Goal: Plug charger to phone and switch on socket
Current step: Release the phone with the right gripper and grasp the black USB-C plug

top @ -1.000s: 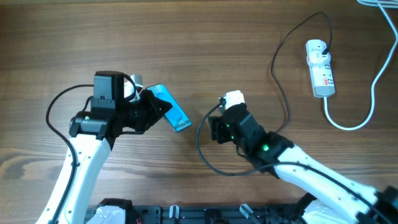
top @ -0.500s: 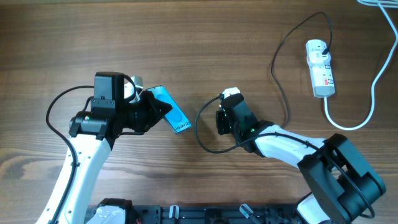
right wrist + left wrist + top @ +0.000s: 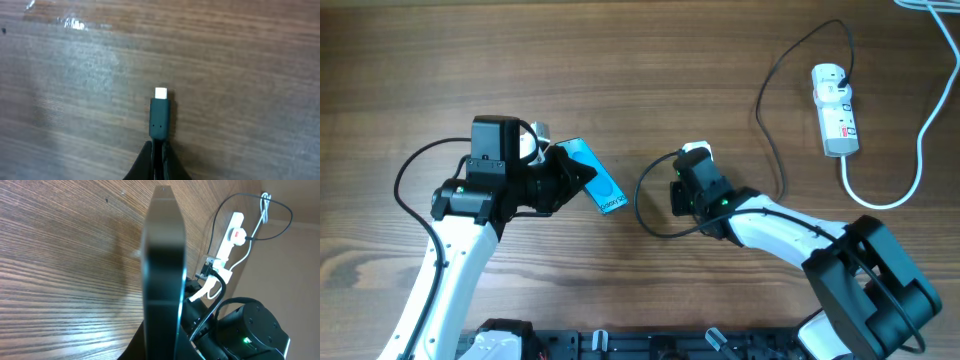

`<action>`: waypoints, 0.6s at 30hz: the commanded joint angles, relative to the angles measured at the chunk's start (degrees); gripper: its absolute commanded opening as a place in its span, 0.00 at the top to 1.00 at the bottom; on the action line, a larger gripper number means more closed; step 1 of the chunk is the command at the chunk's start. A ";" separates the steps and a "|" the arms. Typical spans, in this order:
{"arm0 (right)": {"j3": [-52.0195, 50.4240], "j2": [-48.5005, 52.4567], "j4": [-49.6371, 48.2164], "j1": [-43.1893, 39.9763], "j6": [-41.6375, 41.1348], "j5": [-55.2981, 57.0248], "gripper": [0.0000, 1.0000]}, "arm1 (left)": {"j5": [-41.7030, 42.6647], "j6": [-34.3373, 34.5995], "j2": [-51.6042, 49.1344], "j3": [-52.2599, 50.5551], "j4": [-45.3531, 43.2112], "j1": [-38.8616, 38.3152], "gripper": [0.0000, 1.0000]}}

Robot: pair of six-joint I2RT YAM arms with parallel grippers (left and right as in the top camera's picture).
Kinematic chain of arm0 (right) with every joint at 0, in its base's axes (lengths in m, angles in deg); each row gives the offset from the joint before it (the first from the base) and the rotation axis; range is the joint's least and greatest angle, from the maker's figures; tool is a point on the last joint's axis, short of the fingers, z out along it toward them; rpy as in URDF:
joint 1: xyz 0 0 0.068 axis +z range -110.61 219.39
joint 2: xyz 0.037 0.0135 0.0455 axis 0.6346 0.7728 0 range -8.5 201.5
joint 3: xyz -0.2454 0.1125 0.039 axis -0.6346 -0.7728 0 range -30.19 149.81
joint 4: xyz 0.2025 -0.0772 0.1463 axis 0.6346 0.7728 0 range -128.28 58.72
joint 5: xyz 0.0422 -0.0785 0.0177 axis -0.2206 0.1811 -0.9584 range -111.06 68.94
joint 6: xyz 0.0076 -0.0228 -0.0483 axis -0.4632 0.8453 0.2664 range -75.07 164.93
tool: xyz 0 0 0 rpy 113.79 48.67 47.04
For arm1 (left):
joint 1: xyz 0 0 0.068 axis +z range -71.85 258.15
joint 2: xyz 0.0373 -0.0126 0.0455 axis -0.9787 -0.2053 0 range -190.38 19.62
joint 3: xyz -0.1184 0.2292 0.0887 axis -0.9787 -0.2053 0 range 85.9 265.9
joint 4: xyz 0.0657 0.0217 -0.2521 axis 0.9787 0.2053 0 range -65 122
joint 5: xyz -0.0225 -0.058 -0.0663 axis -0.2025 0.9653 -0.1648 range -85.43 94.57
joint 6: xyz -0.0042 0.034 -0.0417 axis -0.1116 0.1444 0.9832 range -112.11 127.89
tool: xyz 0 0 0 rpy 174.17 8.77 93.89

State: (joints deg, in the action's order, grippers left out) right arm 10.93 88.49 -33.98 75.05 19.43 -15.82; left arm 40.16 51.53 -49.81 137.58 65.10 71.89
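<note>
Turquoise phone sits in the left pincer, clamped at the middle of its left long side, with the screen up toward the overhead camera and the "Galaxy" end free.

- **Phone axis:** it runs diagonally, upper-left to lower-right in the overhead view. The free short end points down-right, toward the right arm.
- **Right pincer:** it's closed on the charger just behind the plug. In the right wrist view the black plug body and its bare metal tip stick straight out past the fingertips, over bare table.
- **Key relation:** the phone lies to the left of the right pincer, near but clearly apart. No phone shows in the right wrist view, so we judge the plug isn't aimed at the free end yet. The tip has to swing left and line up with that diagonal axis before it goes in.
- **Port:** the left wrist view shows the phone edge-on as a dark, blurred slab. We can't make out the port, but it's probably on the free short end.
- **Cable:** the slack lies to the right of the right pincer, then runs up and right to the socket.
- **Socket:** the white strip is far right and well apart from both pincers, with the right arm nearer. The red-marked switch is visible, but we can't tell whether it's on or off. A thicker white cable curls beside it.

Our read is that mating comes first and the switch after that.
</note>
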 commanded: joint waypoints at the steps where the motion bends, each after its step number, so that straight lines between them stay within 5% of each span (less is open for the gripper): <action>1: -1.31 -1.01 6.58 0.15 -1.42 -7.28 0.96 | 0.57 0.33 0.42 0.48 -0.33 0.37 0.96; 3: -0.46 -5.90 9.64 0.15 -2.49 -7.23 0.96 | 0.57 0.33 0.42 0.48 0.04 0.37 0.96; 4: -0.50 -5.95 11.78 0.15 -3.78 -7.04 0.88 | 0.55 0.31 0.42 0.48 0.07 0.37 0.96; 5: -0.68 -5.49 12.98 0.15 -4.70 -7.06 0.59 | 0.55 0.31 0.42 0.48 0.07 0.37 0.96; 9: -0.74 -5.38 14.03 0.15 -4.48 -7.06 0.44 | 0.55 0.31 0.42 0.48 0.07 0.37 0.96; 15: -0.72 0.24 16.09 3.58 -0.13 -3.06 0.61 | 1.01 0.39 0.42 0.48 0.07 0.37 0.96; 18: -0.72 0.31 17.97 3.72 -0.22 -2.23 0.86 | 1.22 0.52 0.42 0.48 0.07 0.37 0.96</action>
State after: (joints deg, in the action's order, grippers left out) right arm 12.79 85.08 -18.35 78.31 19.72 -17.24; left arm 40.18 51.70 -49.81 137.58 65.36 71.89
